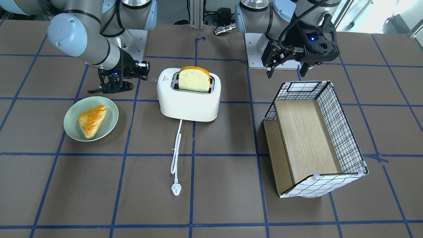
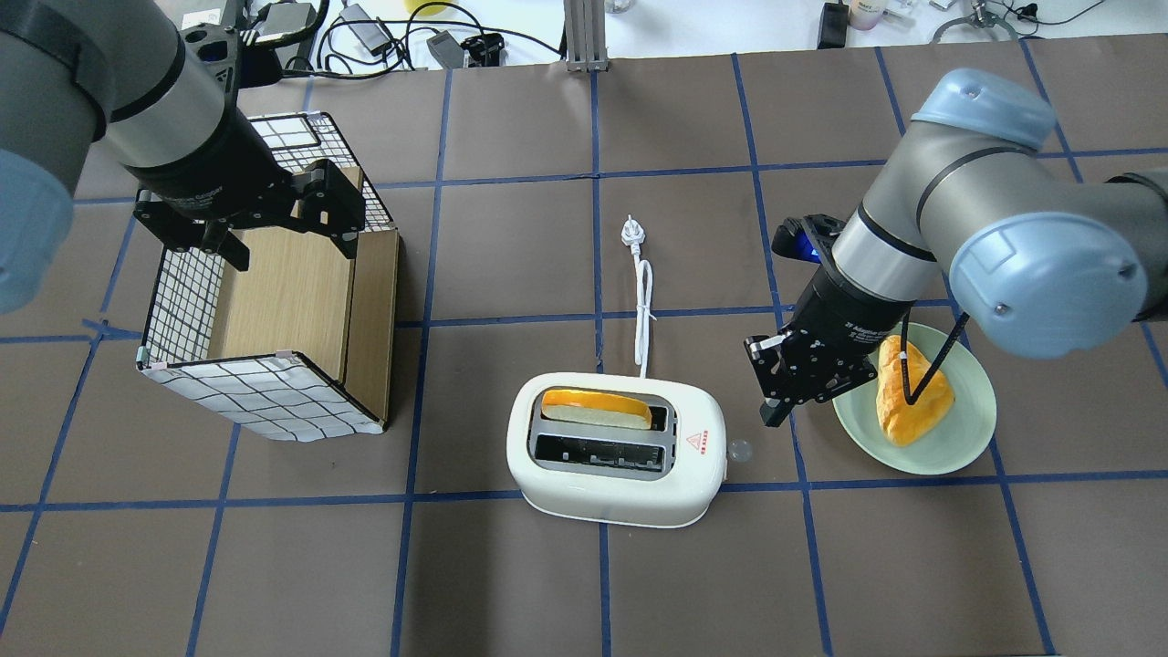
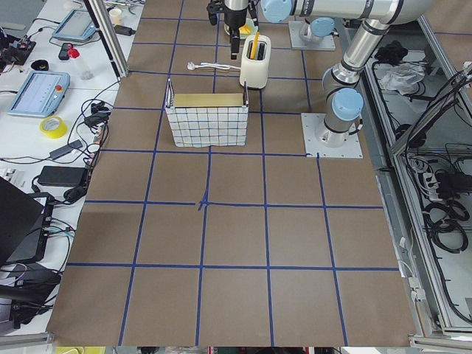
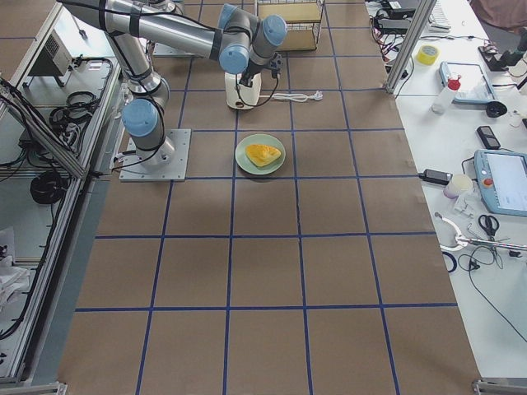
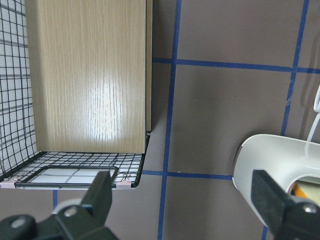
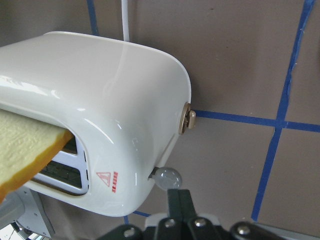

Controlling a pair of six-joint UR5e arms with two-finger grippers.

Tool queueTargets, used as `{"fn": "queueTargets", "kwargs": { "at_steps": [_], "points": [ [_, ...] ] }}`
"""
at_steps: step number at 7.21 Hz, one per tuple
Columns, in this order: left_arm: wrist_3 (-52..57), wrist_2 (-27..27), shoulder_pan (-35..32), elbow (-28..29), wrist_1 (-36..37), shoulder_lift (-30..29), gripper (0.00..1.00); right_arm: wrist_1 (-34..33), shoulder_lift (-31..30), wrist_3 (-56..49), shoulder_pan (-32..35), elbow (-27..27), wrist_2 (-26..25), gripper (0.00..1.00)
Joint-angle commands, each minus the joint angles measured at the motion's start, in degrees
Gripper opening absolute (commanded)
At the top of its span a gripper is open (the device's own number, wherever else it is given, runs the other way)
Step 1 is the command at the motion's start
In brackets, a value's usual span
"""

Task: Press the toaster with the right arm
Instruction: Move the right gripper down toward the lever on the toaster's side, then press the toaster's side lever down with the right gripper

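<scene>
The white two-slot toaster (image 1: 188, 102) stands mid-table with a bread slice (image 1: 194, 79) upright in one slot. It also shows in the overhead view (image 2: 620, 474). Its clear lever knob (image 2: 739, 449) sticks out of the end that faces my right arm. My right gripper (image 2: 772, 415) looks shut and empty. It hangs high beside that end, its tip seeming just short of the knob (image 6: 167, 177) in the right wrist view. I see no contact. The white cord (image 1: 176, 148) and plug (image 1: 176, 189) lie on the table. My left gripper (image 2: 290, 245) is open and empty above the grid box.
A green plate (image 1: 110, 125) with a piece of bread (image 1: 92, 120) sits below and beside my right gripper, away from the toaster. The grid-patterned box (image 1: 314, 138) with wooden shelves lies on its side under my left gripper. Both arm bases stand at the table's robot side.
</scene>
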Motion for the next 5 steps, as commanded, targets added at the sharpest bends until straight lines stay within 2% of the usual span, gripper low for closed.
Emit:
{"fn": "queueTargets", "kwargs": {
  "at_steps": [1,3,5],
  "points": [
    [0.0,0.0,0.0,0.0,0.0,0.0,1.00,-1.4,0.2,-0.1,0.1,0.6,1.9,0.00],
    [0.0,0.0,0.0,0.0,0.0,0.0,1.00,-1.8,0.8,-0.1,0.1,0.9,1.9,0.00],
    [0.0,0.0,0.0,0.0,0.0,0.0,1.00,-3.4,1.4,0.0,0.1,3.6,1.9,0.00]
  ]
}}
